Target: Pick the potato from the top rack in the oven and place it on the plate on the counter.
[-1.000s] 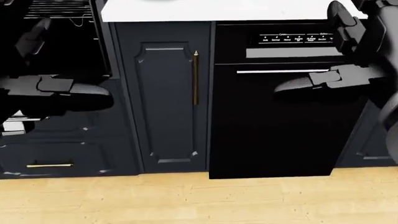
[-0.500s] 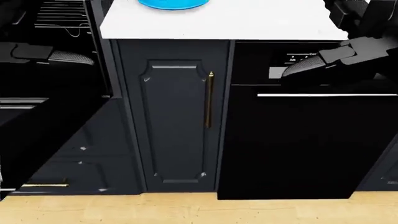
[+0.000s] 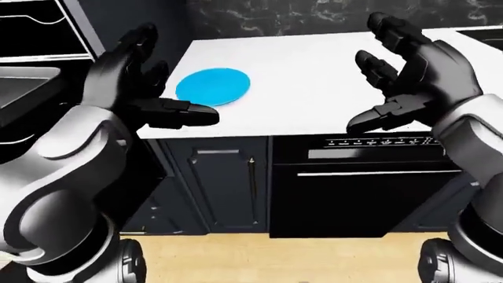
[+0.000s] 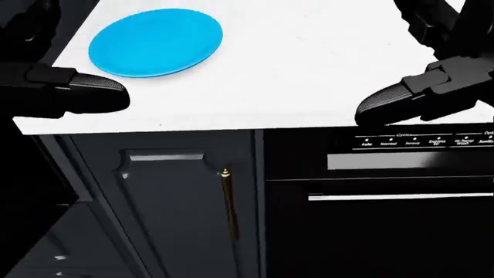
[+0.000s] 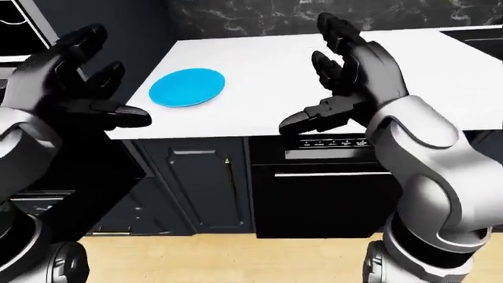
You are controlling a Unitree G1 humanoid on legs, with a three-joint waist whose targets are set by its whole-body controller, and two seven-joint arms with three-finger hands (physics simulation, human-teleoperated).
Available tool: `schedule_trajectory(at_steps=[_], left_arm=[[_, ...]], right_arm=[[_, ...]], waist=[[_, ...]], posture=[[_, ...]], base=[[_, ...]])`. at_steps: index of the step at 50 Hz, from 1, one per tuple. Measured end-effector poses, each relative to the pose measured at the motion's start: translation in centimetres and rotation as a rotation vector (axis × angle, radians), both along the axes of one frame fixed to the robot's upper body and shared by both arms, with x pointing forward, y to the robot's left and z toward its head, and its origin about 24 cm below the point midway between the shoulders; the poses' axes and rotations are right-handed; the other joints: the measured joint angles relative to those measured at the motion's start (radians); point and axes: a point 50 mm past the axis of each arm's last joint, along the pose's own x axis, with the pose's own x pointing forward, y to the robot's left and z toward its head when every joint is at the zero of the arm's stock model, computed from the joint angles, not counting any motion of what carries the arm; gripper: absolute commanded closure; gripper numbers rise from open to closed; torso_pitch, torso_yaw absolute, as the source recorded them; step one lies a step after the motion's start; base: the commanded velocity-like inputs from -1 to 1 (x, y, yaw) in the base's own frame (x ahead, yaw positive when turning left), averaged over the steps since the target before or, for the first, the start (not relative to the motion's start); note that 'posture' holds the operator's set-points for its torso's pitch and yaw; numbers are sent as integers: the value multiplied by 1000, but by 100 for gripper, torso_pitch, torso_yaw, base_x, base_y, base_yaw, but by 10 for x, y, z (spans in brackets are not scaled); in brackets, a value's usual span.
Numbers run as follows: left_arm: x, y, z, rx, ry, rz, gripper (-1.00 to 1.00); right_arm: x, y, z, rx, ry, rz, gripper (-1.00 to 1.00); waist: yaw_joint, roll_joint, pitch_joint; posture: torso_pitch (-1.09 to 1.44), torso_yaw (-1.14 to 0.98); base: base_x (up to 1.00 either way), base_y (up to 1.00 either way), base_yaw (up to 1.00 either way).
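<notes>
Both hands, left hand [image 3: 130, 82] and right hand [image 3: 408, 76], spread empty above the counter [image 3: 314, 76] edge flanking the plate [image 3: 212, 86].

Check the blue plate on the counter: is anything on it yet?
Empty. The blue plate shows an unbroken flat blue face on the white counter, no potato on it, and both the left hand and right hand are open, holding nothing.

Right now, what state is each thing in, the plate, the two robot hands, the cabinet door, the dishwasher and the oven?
Plate: empty, flat on counter.
Left robot hand: open, holding nothing.
Right robot hand: open, holding nothing.
Cabinet door: closed.
Dishwasher: closed.
Oven: rack visible at left edge; no potato seen.
</notes>
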Motion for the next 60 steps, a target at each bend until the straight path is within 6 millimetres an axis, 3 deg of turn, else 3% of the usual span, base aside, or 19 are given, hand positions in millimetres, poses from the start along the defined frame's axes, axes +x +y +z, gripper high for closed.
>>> schedule_trajectory(at_steps=[3, 6, 8, 10, 12, 15, 23, 25, 28, 34, 35, 37, 40, 48, 51, 52, 56, 60], left_arm=[[-7, -1, 7, 5, -45, -15, -100], [-8, 1, 13, -7, -85, -3, -100], [-6, -1, 6, -6, -51, -13, -100], [-4, -1, 2, 1, -17, -14, -100], [-4, 2, 3, 1, -17, -2, -100], [-6, 5, 7, -6, -47, 14, -100], [-9, 3, 9, -6, -53, -4, -100], [-8, 7, 7, -14, -43, 16, -100], [-7, 12, 3, -17, -24, 47, -100], [-10, 10, 12, -13, -59, 27, -100], [-10, 8, 13, -16, -65, 21, -100], [-10, 5, 9, -10, -43, 0, -100], [-10, 5, 8, -1, -29, -8, -100], [-12, 7, 13, -12, -61, 8, -100], [-13, 8, 11, -11, -54, 5, -100], [-13, 9, 11, -13, -54, 12, -100], [-11, 14, 7, -17, -29, 45, -100], [-14, 11, 11, -13, -54, 29, -100]], right_arm=[[-7, 2, 12, -10, -46, 20, -100], [-14, 5, 22, -27, -96, 50, -100], [-14, 2, 18, -20, -84, 50, -100], [-12, 4, 15, -22, -57, 58, -100], [-11, 6, 15, -27, -52, 75, -100], [-12, 8, 16, -27, -56, 89, -100], [-13, 4, 21, -20, -55, 70, -100], [-12, 9, 19, -24, -47, 92, -100], [-12, 16, 17, -39, -28, 132, -100], [-14, 16, 26, -34, -70, 125, -100], [-14, 15, 27, -32, -75, 120, -100], [-12, 13, 24, -24, -56, 106, -100], [-10, 13, 24, -32, -43, 106, -100], [-11, 15, 24, -32, -51, 111, -100], [-11, 15, 23, -36, -49, 112, -100], [-11, 16, 22, -35, -53, 119, -100], [-9, 24, 17, -50, -23, 163, -100], [-10, 20, 20, -46, -41, 147, -100]], waist=[[-2, -22, -20], [-31, -103, -22], [-33, -109, -4], [-20, -116, -14], [-6, -108, -23], [8, -79, -19], [29, 33, -11], [40, 19, -7], [49, -9, -22], [21, -123, -5], [8, -133, -7], [1, -127, -2], [15, -115, -17], [13, -15, -3], [18, 32, -8], [26, 34, -12], [50, -8, -26], [38, -60, -13]], posture=[[0, 0], [0, 0], [0, 0], [0, 0], [0, 0], [0, 0], [0, 0], [0, 0], [0, 0], [0, 0], [0, 0], [0, 0], [0, 0], [0, 0], [0, 0], [0, 0], [0, 0], [0, 0]], base=[[-12, 0, 100], [-12, 0, 100], [-12, 0, 100], [-12, 0, 100], [-12, 0, 100], [-11, 0, 100], [-12, 0, 100], [-12, 0, 100], [-12, 0, 100], [-11, 0, 100], [-12, 0, 100], [-11, 0, 100], [-12, 0, 100], [-12, 0, 100], [-12, 0, 100], [-12, 0, 100], [-12, 0, 100], [-12, 0, 100]])
